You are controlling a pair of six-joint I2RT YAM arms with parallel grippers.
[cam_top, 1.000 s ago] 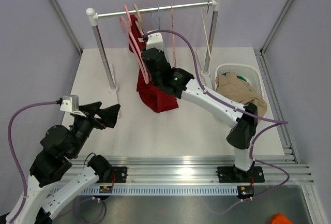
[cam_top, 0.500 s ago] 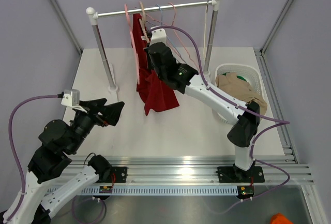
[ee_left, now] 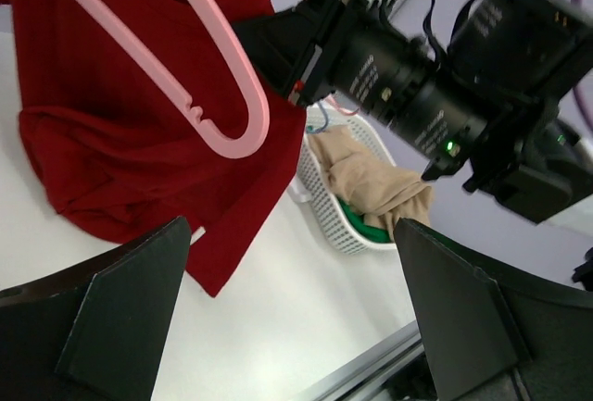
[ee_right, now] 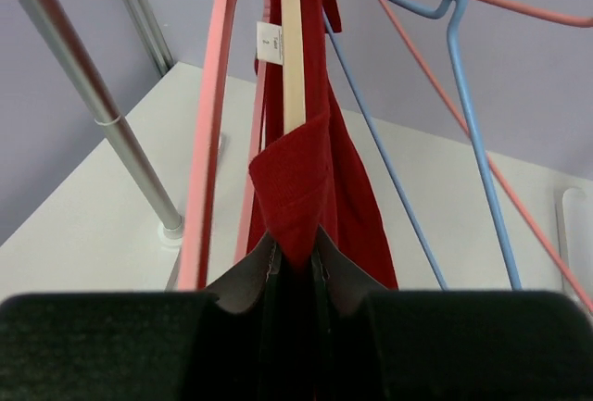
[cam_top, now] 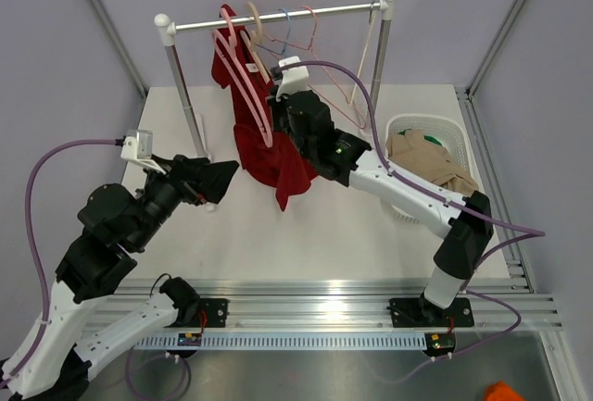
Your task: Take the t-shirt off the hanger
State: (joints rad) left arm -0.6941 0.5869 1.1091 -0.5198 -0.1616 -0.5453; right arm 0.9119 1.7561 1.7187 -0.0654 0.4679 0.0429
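A red t-shirt (cam_top: 264, 151) hangs from the rail on a pale wooden hanger (cam_top: 255, 31), beside a pink plastic hanger (cam_top: 243, 77). My right gripper (cam_top: 281, 110) is shut on a fold of the shirt (ee_right: 296, 193) just below the wooden hanger bar (ee_right: 293, 58). The shirt hangs loose below and its hem reaches the table. In the left wrist view the shirt (ee_left: 111, 151) and the pink hanger (ee_left: 218, 86) fill the upper left. My left gripper (cam_top: 222, 179) is open and empty, just left of the shirt's lower part, its jaws wide apart.
The metal rail (cam_top: 278, 14) stands on two posts and carries blue (cam_top: 287, 26) and salmon wire hangers (cam_top: 320, 35). A white basket (cam_top: 454, 132) with tan clothing sits at the right, also in the left wrist view (ee_left: 338, 220). The left post base (cam_top: 199, 151) is near my left gripper.
My right gripper has closed on the shirt, and the hangers have swung. The shirt has spread left along the pink hanger. My left arm has moved up and right, closer to the shirt.
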